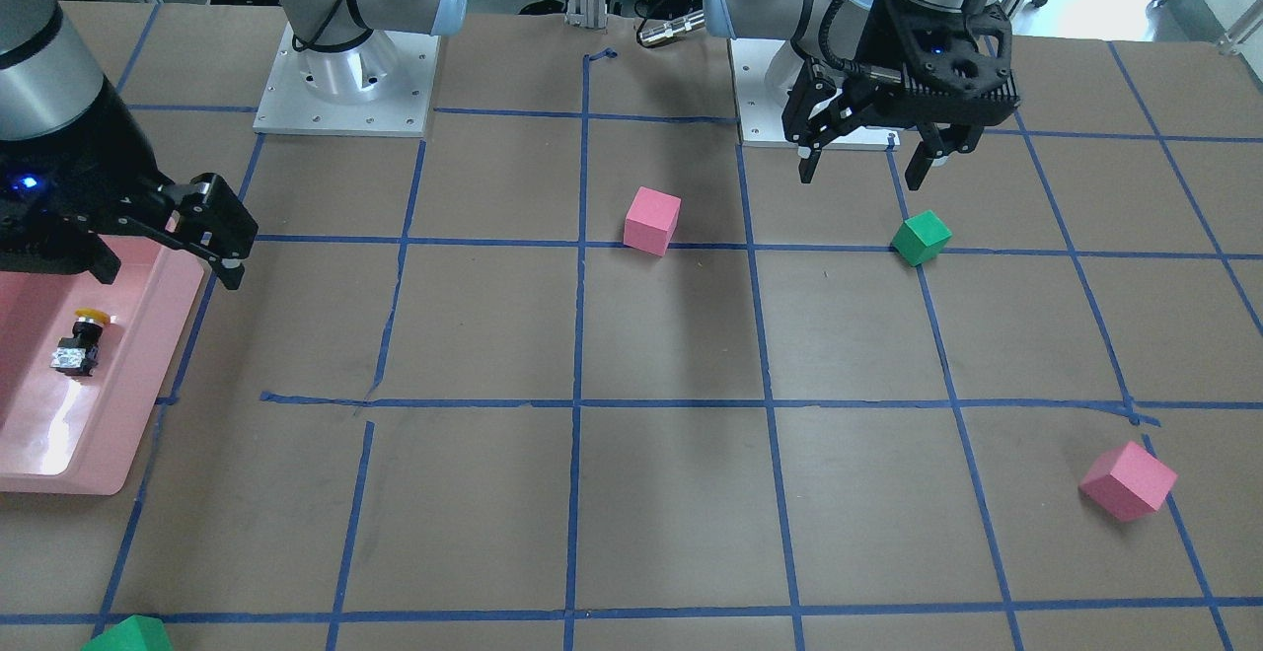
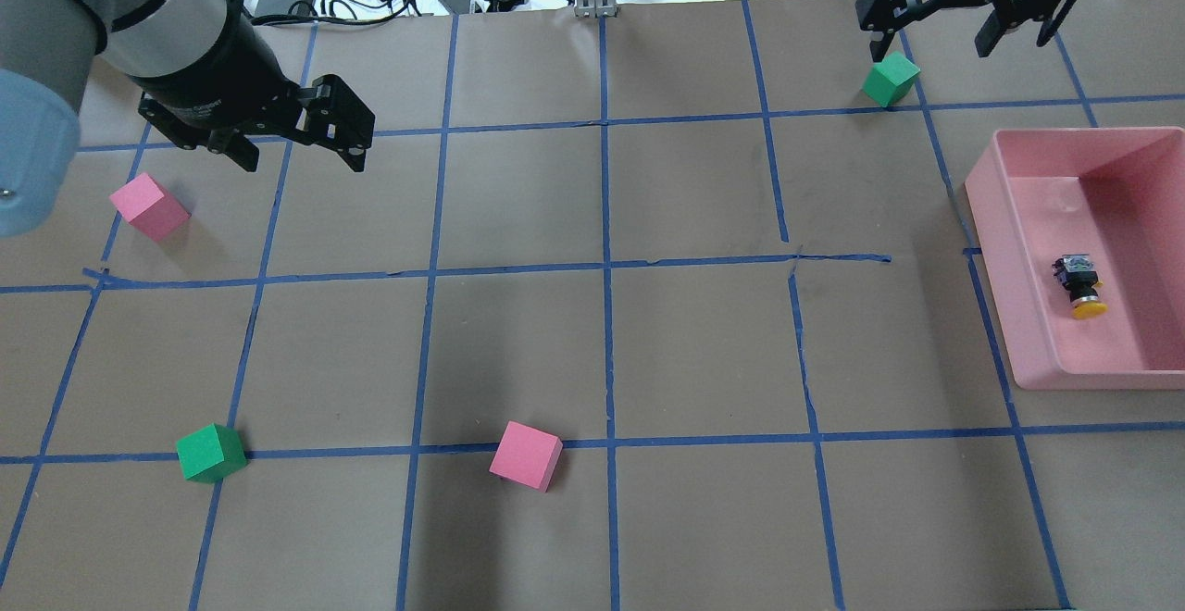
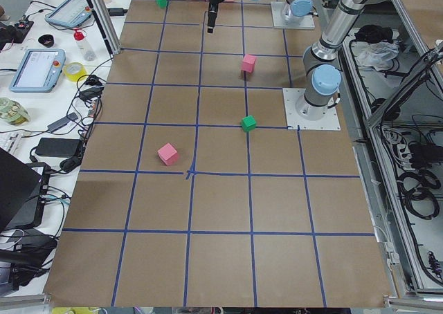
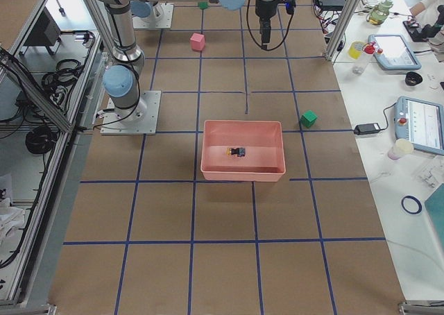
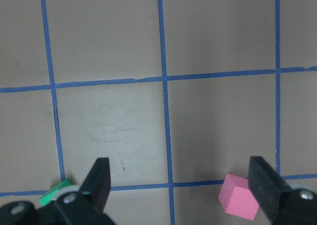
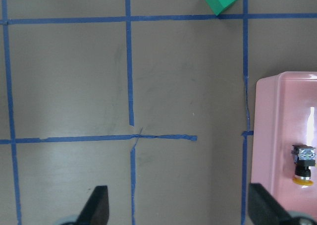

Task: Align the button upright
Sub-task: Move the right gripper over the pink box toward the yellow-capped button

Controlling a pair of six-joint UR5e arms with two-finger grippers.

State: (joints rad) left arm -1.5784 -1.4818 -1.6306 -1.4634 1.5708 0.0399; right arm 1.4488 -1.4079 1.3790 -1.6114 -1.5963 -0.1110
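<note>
The button [image 2: 1078,285] has a yellow cap, a black body and a silvery base. It lies on its side inside the pink tray [image 2: 1004,250] at the table's right. It also shows in the front view [image 1: 79,343] and the right wrist view [image 6: 303,165]. My right gripper [image 2: 930,37] is open and empty, high over the far right of the table, apart from the button. In the right wrist view the right gripper [image 6: 179,207] is to the left of the tray. My left gripper [image 2: 301,143] is open and empty over the far left.
Foam cubes lie on the brown paper: a pink cube [image 2: 148,208] and a green cube [image 2: 211,452] at the left, a pink cube [image 2: 526,455] near the front middle, and a green cube [image 2: 891,79] below the right gripper. Cables lie beyond the far edge.
</note>
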